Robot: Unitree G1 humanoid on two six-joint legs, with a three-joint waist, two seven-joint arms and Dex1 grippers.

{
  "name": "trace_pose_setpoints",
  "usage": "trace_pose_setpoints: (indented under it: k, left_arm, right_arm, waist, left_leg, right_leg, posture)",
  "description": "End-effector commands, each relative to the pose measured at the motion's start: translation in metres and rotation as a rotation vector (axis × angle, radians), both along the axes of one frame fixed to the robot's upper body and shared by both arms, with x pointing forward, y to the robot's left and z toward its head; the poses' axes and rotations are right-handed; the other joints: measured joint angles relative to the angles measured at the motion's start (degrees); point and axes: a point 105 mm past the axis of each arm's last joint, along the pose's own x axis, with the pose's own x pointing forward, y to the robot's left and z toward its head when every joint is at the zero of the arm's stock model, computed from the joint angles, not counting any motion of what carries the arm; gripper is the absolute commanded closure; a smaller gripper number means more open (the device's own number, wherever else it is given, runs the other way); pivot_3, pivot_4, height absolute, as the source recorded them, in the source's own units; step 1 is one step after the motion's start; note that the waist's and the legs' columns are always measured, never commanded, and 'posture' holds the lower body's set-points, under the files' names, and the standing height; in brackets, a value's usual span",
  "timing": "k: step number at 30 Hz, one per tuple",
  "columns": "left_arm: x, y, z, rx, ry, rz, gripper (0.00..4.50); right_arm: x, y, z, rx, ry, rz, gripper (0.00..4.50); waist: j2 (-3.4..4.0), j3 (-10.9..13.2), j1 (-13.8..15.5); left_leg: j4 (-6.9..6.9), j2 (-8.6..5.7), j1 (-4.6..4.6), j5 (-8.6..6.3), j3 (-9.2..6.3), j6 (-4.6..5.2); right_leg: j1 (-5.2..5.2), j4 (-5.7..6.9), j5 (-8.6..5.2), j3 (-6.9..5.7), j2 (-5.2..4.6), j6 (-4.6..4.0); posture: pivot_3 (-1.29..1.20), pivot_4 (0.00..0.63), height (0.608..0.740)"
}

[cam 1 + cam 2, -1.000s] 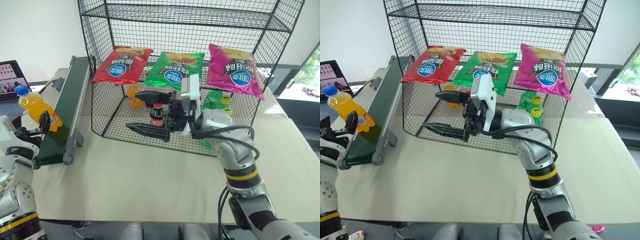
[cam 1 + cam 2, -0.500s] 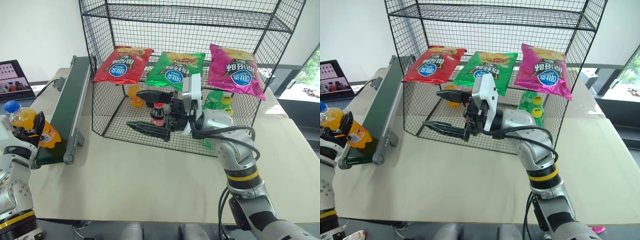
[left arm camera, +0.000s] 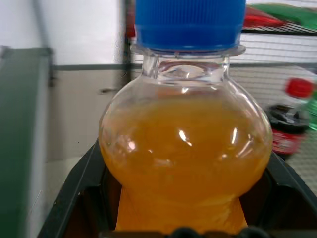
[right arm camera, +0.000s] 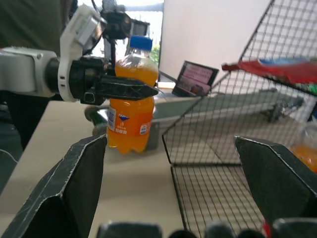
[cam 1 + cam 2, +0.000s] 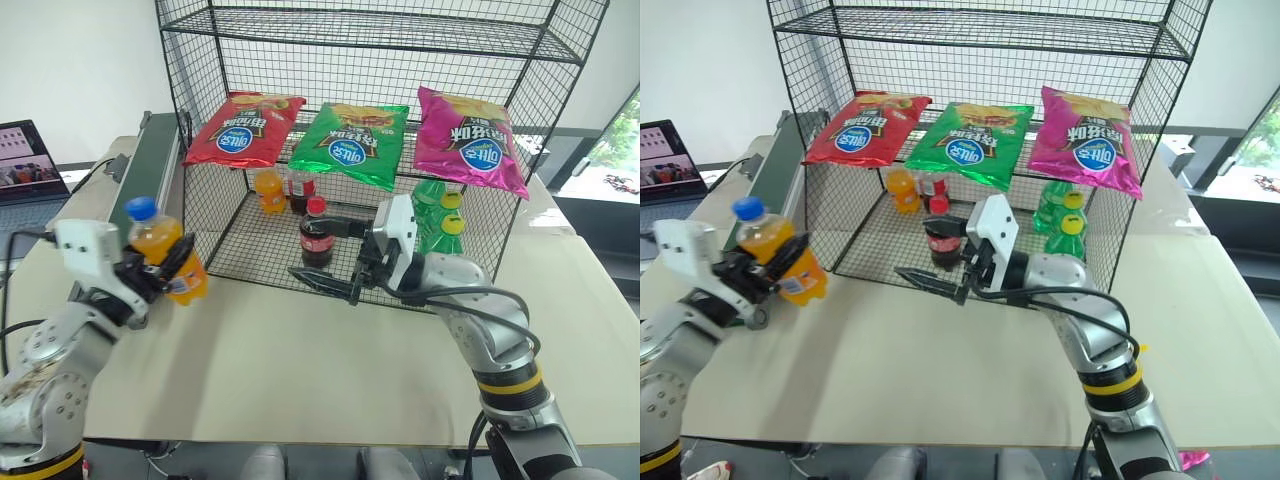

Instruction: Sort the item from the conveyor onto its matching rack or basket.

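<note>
My left gripper (image 5: 165,268) is clamped on the orange soda bottle (image 5: 166,250), holding it upright above the table (image 5: 300,360), just in front of the black wire rack (image 5: 380,130) and beside the near end of the green conveyor (image 5: 148,170). The bottle's blue cap points up. My right gripper (image 5: 335,255) hangs with its fingers spread wide apart at the rack's front edge, empty, close to the cola bottle (image 5: 315,235) standing inside. Three chip bags (image 5: 350,140) lie on the tier above.
</note>
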Motion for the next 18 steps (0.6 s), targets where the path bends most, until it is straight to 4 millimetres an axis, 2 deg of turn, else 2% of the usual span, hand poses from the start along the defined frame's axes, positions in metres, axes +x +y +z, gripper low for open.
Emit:
trace_pose_setpoints:
  k: [1,4,9,15,18]
  left_arm:
    - [0.022,-0.009,0.007,0.037,-0.078,0.011,1.98]
    - [0.059,-0.01,0.001,0.013,-0.12,0.063,1.98]
    - [0.101,-0.014,-0.01,0.006,-0.177,0.122,1.98]
    - [0.126,-0.034,-0.015,-0.031,-0.197,0.077,1.98]
    - [0.133,-0.034,-0.018,-0.04,-0.21,0.101,1.98]
  right_arm:
    - [-0.001,0.004,0.006,0.016,-0.042,-0.049,0.0]
    - [0.006,0.006,0.001,0.018,-0.036,-0.111,0.0]
    - [0.017,0.006,-0.004,0.025,-0.035,-0.209,0.0]
    - [0.018,0.005,-0.004,0.041,-0.034,-0.255,0.0]
    - [0.018,0.003,-0.004,0.05,-0.03,-0.273,0.0]
  waist:
    - [0.0,0.0,-0.03]
    - [0.01,0.01,0.08]
    - [-0.03,0.0,0.25]
    - [-0.04,0.01,0.38]
    - [-0.04,0.01,0.25]
  left_leg:
    - [0.0,-0.01,0.01,0.0,0.0,0.0]
    - [0.01,-0.04,0.0,0.01,0.0,-0.01]
    - [0.01,-0.08,-0.06,0.02,0.0,-0.01]
    - [0.02,-0.12,-0.17,0.01,-0.01,0.0]
    - [0.03,-0.12,-0.16,0.02,-0.01,0.0]
  right_leg:
    - [0.01,0.01,0.0,0.0,0.01,0.0]
    - [0.02,-0.04,0.01,0.01,0.0,-0.01]
    - [-0.01,-0.09,0.02,0.0,-0.01,-0.02]
    - [-0.04,-0.11,0.02,-0.03,-0.06,0.01]
    - [-0.03,-0.1,0.03,-0.03,-0.06,0.03]
  posture:
    - [0.0,0.15,0.738]
    - [0.0,0.15,0.738]
    - [0.0,0.15,0.738]
    - [0.0,0.15,0.738]
    - [0.0,0.15,0.738]
